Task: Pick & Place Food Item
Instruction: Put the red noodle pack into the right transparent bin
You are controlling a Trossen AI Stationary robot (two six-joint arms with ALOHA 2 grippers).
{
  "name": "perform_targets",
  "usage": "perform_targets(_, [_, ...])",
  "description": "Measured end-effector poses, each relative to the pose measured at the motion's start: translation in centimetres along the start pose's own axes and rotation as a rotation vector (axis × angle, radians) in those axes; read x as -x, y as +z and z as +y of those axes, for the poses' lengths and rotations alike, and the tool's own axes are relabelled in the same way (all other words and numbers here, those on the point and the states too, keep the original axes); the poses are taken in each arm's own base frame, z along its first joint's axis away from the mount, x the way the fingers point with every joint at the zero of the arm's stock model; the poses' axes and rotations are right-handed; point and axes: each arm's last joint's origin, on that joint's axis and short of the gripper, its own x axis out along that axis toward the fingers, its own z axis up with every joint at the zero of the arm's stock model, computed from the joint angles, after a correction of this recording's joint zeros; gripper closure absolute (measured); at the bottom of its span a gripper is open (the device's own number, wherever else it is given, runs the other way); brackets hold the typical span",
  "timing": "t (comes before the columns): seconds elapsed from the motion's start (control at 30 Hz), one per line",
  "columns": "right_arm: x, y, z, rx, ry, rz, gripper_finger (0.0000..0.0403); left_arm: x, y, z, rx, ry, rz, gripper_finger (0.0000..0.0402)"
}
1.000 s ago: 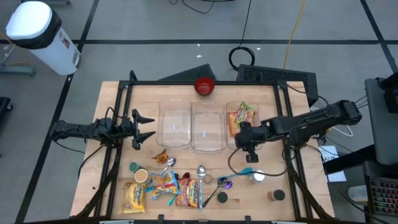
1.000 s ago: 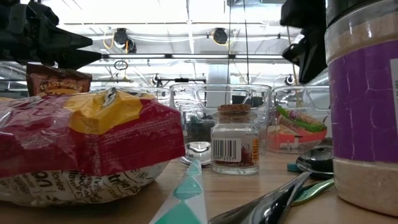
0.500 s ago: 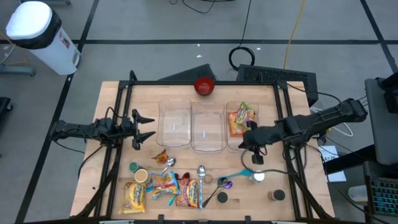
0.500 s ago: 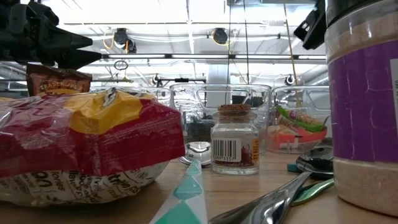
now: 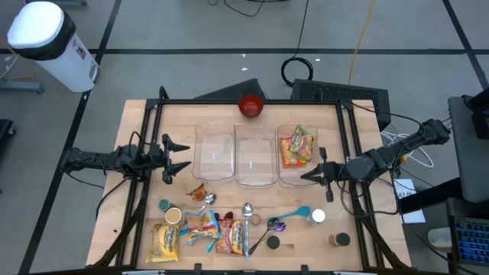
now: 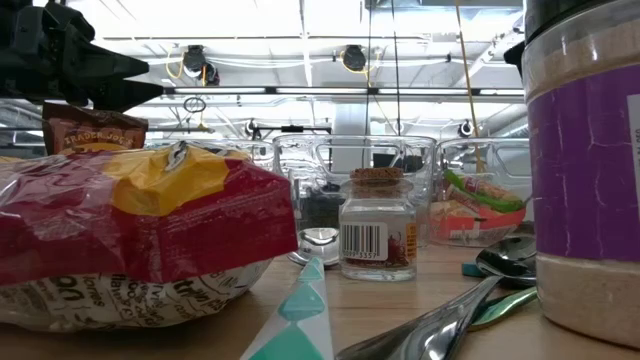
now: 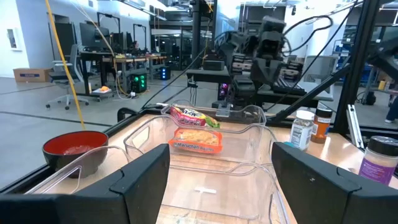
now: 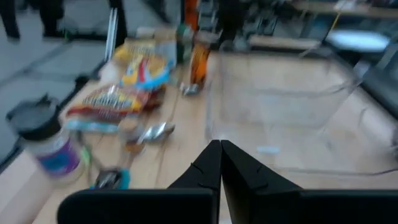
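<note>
On the table's right side, the right gripper (image 5: pixel 312 175) hangs just beside the right bin (image 5: pixel 296 180), fingers pressed together on nothing. Inside that bin lies the noodle packet (image 5: pixel 297 145), flat on the floor of it. At the left edge the left gripper (image 5: pixel 177 155) waits, close beside the left bin (image 5: pixel 215 153), fingers (image 7: pixel 140 180) spread wide and empty. The middle bin (image 5: pixel 254 156) stands between the other two. Toward the front lie more snack packets (image 5: pixel 203 234), spoons (image 5: pixel 247 211) and small jars (image 5: pixel 339 240); one packet near the spoons is probably torn, though it is hard to tell. A red bowl (image 5: pixel 250 105) sits at the back edge.
</note>
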Motion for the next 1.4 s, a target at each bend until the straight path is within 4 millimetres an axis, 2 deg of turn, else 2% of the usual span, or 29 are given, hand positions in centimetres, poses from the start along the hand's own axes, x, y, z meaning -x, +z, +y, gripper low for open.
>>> perform_targets(0.23, [1.1, -2.5, -1.8, -0.037, -0.050, -0.130, 0.0403, 0.0, 0.0, 0.0, 0.000, 0.001, 0.000, 0.0117])
perform_targets(0.5, [2.8, -2.9, -2.8, 0.001, -0.063, -0.190, 0.0403, 0.0, 0.0, 0.0, -0.005, 0.001, -0.001, 0.0117])
perform_targets(0.73, [3.7, -2.9, -3.1, 0.017, -0.077, -0.225, 0.0403, 0.0, 0.6, 0.0, -0.127, 0.006, -0.057, 0.0117])
perform_targets(0.93, [4.3, -3.1, -3.3, 0.028, -0.087, -0.241, 0.0403, 0.0, 0.6, 0.0, -0.138, 0.007, -0.058, 0.0117])
perform_targets(1.13, [4.5, -3.3, -3.6, 0.011, -0.203, -0.226, 0.0403, 0.0, 0.6, 0.0, -0.033, 0.003, -0.059, 0.0117])
perform_targets(1.4, [4.5, -3.3, -3.6, 0.012, -0.209, -0.226, 0.0403, 0.1, 1.2, 0.0, 0.171, -0.009, -0.121, 0.0117])
